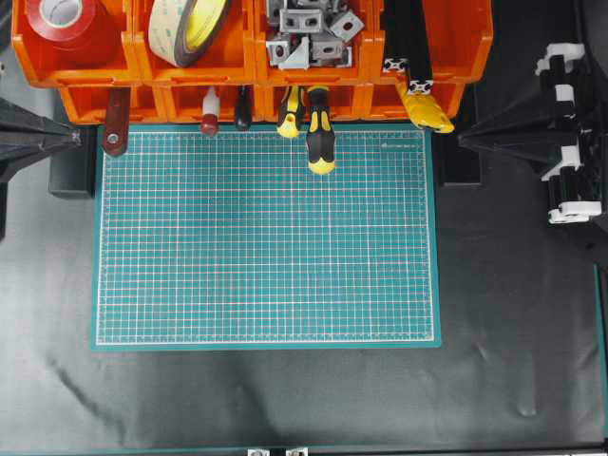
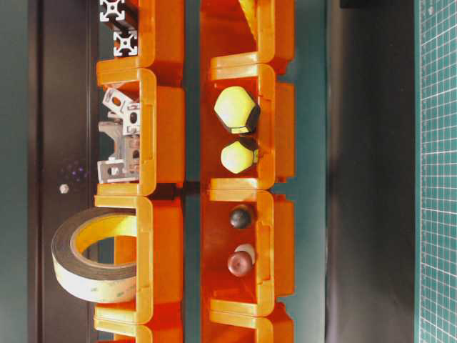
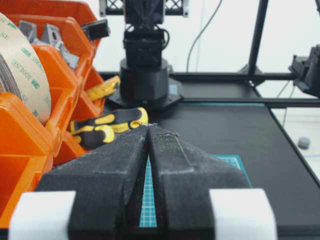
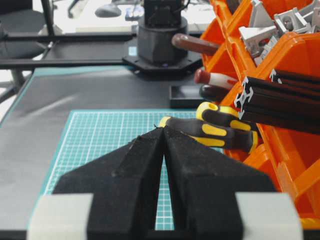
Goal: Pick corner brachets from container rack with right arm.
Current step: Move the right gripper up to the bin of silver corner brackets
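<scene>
Several silver-grey corner brachets [image 1: 309, 33] lie piled in the third upper bin of the orange container rack [image 1: 237, 71]. The same brachets [image 2: 121, 143] show in the table-level view, in the left wrist view as brachets [image 3: 50, 35], and in the right wrist view as brachets [image 4: 280, 25]. My right gripper [image 4: 164, 129] is shut and empty, its tips over the green mat, with the rack [image 4: 295, 165] to its right. From overhead the right gripper [image 1: 463, 140] sits at the mat's far right corner, apart from the rack. My left gripper [image 3: 148, 126] is shut and empty; overhead the left gripper [image 1: 78, 140] rests at the far left.
The green cutting mat [image 1: 266, 247] covers the middle of the black table. Black-and-yellow screwdrivers [image 1: 320, 142] stick out of the lower bins over the mat's far edge. Other bins hold black extrusion bars [image 1: 408, 47], a tape roll [image 1: 190, 28], red tape [image 1: 62, 19] and red-handled tools [image 1: 210, 114].
</scene>
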